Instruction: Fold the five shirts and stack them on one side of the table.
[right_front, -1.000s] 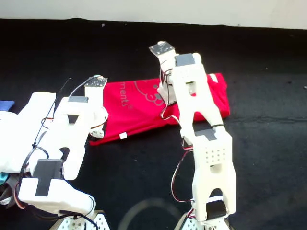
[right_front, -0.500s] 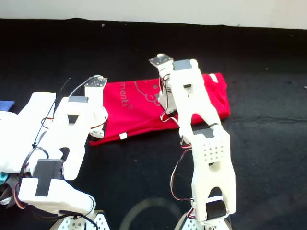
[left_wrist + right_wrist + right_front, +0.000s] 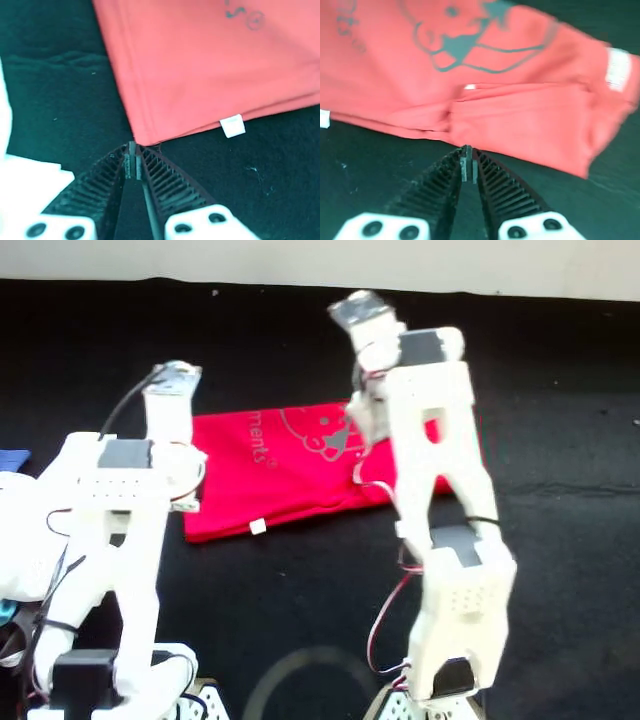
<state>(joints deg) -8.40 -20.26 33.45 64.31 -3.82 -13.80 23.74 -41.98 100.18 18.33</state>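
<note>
Both pinched closed on nothing, the left claw (image 3: 133, 150) is hovering by the 7 o'clock corner of the shirt (image 3: 280, 465), the right claw (image 3: 468, 152) by its 5 o'clock edge, likely lining up a fold.

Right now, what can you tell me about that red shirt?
The red shirt looks like soft cloth, folded into a long band and lying flat on the black table. It carries a grey line drawing and grey lettering, and a small white tag sticks out at its near edge. The shut left hand sits at one corner, the shut right hand at the near edge; neither pinches cloth.
</note>
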